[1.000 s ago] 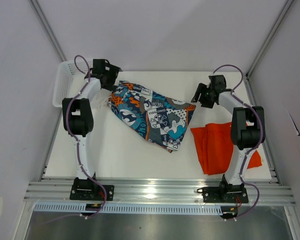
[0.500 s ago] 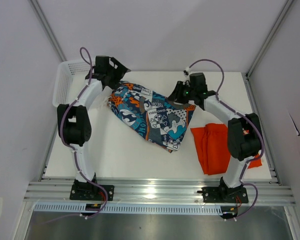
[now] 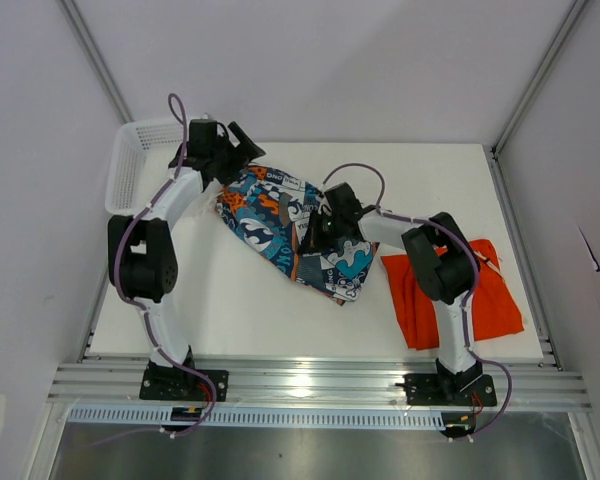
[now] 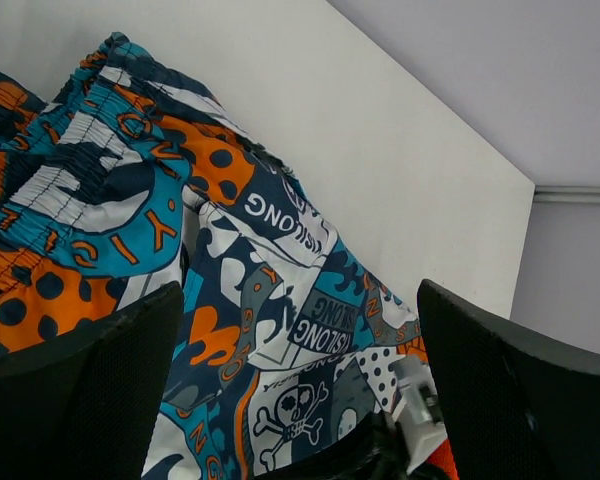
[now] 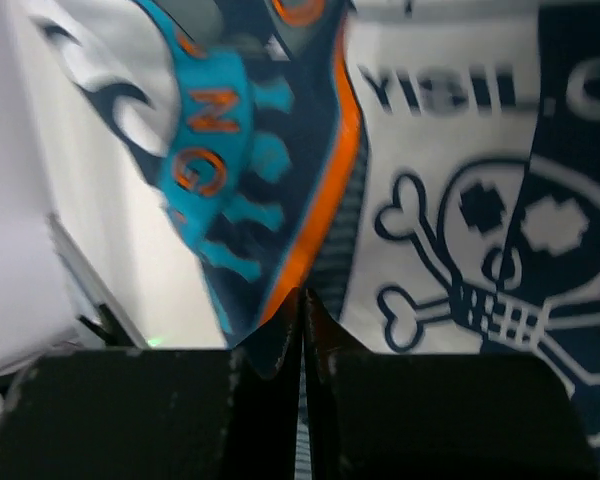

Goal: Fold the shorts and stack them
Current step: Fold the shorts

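Observation:
The patterned shorts (image 3: 265,215) lie spread across the white table (image 3: 230,310), waistband toward the far left. My right gripper (image 3: 316,232) is shut, its tips down on the middle of them by an orange seam (image 5: 325,190); no cloth shows between the jaws (image 5: 302,300). My left gripper (image 3: 244,140) hangs open over the waistband corner, its wide fingers (image 4: 80,390) framing the patterned shorts (image 4: 230,250) without touching them. The orange shorts (image 3: 450,295) lie folded at the right, under the right arm.
A white mesh basket (image 3: 130,160) stands on the far left corner of the table. Metal frame rails run along the near edge and both sides. The right arm stretches across the table's middle from its base.
My right gripper has swung left from the far right corner onto the middle of the patterned shorts and shut on the way. The left gripper has shifted a little right and stayed open.

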Controlling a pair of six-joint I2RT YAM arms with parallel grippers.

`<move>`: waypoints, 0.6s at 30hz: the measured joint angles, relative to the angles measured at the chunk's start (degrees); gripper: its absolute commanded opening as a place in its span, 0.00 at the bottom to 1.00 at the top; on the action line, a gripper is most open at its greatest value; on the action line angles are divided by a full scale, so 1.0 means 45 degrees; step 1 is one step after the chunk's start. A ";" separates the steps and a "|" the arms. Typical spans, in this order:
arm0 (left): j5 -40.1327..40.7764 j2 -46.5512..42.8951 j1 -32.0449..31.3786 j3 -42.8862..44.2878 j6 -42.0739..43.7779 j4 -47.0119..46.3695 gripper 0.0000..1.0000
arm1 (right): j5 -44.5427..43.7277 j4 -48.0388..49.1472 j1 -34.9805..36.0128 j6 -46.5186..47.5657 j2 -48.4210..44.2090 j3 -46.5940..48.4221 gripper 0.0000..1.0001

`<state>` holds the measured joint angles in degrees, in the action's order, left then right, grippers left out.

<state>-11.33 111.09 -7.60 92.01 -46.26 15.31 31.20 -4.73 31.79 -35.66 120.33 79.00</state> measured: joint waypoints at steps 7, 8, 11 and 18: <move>-0.0068 -0.0685 0.0000 -0.0291 0.0539 -0.0155 0.99 | -0.2259 -0.2545 0.0889 0.1292 -0.0879 -0.0903 0.02; -0.0107 -0.0733 0.0000 -0.0301 0.0622 -0.0155 0.99 | -0.2482 -0.2749 0.0942 0.1404 -0.1219 -0.1253 0.02; -0.0199 -0.1015 0.0000 -0.0544 0.0753 -0.0194 0.99 | -0.3186 -0.3400 0.1117 0.1860 -0.2370 -0.2497 0.02; 0.0063 -0.2623 0.0000 -0.2647 0.0869 -0.0204 0.99 | -0.4745 -0.5299 0.0899 0.2691 -0.4459 -0.3983 0.07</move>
<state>-11.05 99.29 -7.60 80.09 -42.35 14.39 9.85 -28.58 35.83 -23.55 100.27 61.08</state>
